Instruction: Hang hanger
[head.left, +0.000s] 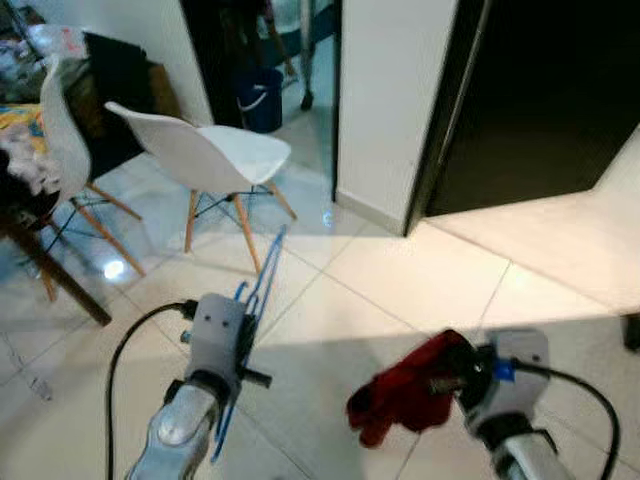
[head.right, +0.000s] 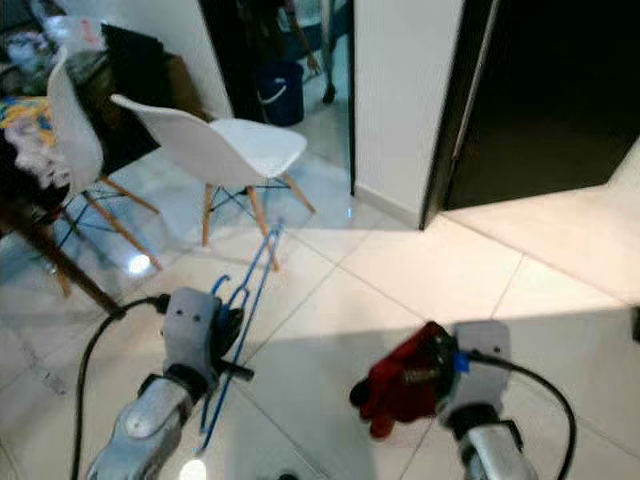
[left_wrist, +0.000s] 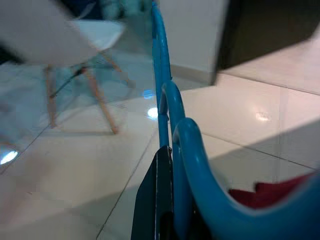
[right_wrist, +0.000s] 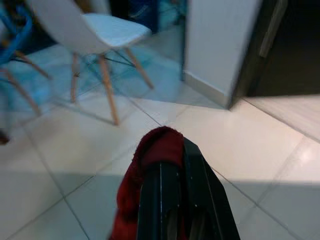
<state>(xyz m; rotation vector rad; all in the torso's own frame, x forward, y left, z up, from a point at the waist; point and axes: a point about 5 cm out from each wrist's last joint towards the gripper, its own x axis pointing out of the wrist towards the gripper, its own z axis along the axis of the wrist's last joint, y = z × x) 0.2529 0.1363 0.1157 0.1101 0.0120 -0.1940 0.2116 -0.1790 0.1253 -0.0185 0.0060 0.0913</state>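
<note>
A blue plastic hanger sticks up and forward from my left gripper, which is shut on it near its hook end. In the left wrist view the hanger runs along one black finger. My right gripper is shut on a red cloth that droops over the tiled floor. In the right wrist view the cloth drapes over the black fingers.
Two white chairs with wooden legs stand ahead on the left beside a cluttered table. A white wall corner and a dark doorway lie ahead. A blue bucket sits in the far passage.
</note>
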